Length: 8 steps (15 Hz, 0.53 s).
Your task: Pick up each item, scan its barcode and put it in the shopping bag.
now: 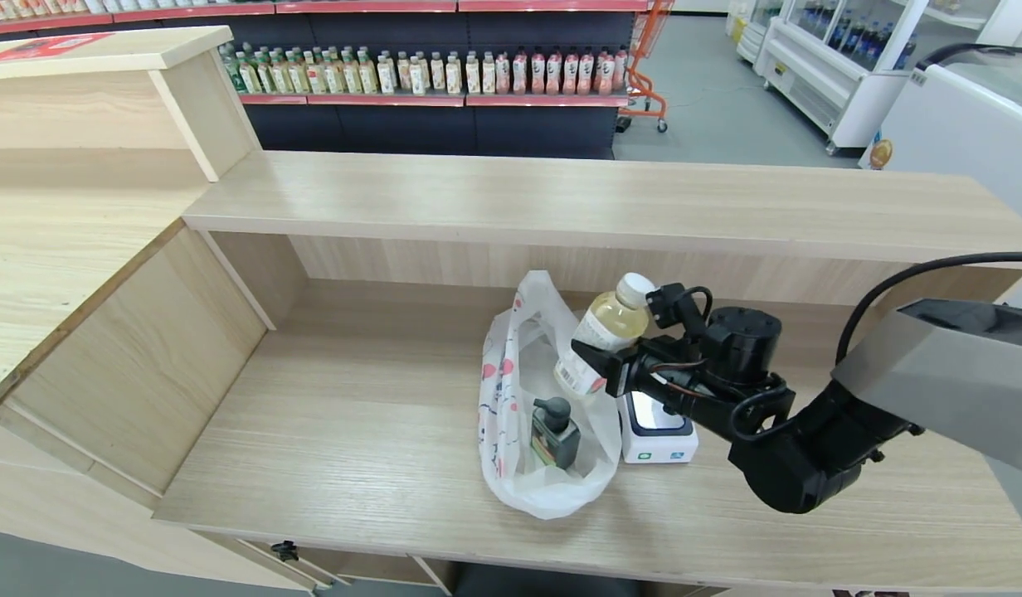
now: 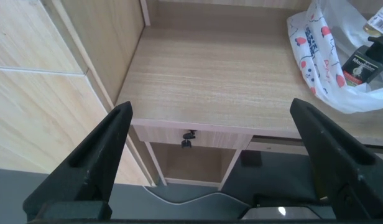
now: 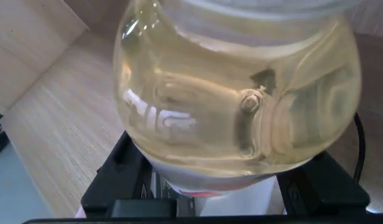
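My right gripper [image 1: 615, 352] is shut on a clear bottle [image 1: 604, 334] of pale yellow drink with a white cap, held tilted just above the open white shopping bag [image 1: 511, 398] and beside the white barcode scanner [image 1: 656, 427]. The bottle [image 3: 241, 93] bulks large close in the right wrist view, between the black fingers [image 3: 117, 180]. Inside the bag stands a dark pump bottle [image 1: 554, 431], also visible in the left wrist view as the pump bottle [image 2: 365, 62] in the bag [image 2: 322, 56]. My left gripper [image 2: 213, 155] hangs open above the counter's front edge, holding nothing.
The wooden counter [image 1: 353, 431] has a raised back shelf [image 1: 610, 199] and a side wall [image 1: 129, 356] on the left. A small latch [image 2: 189, 138] sits under the counter edge. Store shelves of bottles [image 1: 428, 75] stand behind.
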Available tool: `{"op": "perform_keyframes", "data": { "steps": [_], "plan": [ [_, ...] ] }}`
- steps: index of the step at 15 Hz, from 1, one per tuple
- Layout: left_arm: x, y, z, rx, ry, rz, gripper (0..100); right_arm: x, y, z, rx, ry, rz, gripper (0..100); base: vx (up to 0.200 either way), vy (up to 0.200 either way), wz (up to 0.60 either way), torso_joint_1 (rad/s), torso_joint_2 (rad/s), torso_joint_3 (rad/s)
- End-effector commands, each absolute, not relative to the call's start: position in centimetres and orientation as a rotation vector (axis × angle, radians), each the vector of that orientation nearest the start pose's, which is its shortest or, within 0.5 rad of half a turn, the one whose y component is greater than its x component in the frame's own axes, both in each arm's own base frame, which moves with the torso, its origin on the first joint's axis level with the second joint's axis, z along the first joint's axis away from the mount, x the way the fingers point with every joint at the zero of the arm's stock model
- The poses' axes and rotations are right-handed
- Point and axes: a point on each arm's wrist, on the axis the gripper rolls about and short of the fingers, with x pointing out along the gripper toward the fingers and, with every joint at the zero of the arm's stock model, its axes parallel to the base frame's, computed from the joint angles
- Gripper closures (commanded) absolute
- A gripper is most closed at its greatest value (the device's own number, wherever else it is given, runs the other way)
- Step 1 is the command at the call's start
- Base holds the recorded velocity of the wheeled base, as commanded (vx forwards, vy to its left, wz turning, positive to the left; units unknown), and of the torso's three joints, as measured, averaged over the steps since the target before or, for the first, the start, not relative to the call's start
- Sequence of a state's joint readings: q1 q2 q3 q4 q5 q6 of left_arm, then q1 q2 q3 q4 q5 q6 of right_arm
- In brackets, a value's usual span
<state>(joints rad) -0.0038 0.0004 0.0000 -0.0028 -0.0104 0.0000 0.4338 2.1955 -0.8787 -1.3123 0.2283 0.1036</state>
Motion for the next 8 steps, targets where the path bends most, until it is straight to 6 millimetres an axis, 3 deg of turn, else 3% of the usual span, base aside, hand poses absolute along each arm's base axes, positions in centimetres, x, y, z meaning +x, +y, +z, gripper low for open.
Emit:
{"op": "perform_keyframes", "data": {
  "steps": [1,8],
  "plan": [
    [-2.3,0.0,7.6,0.000,-0.003,-0.012,0,36.0,17.3,7.8,0.097,0.068,0.682,100,0.000,0.000,0.00,0.000,0.00,0.000],
    [-2.3,0.0,7.6,0.000,-0.003,-0.012,0,37.2,18.0,5.4,0.086,0.064,0.719,100,0.000,0.000,0.00,0.000,0.00,0.000]
  ]
}}
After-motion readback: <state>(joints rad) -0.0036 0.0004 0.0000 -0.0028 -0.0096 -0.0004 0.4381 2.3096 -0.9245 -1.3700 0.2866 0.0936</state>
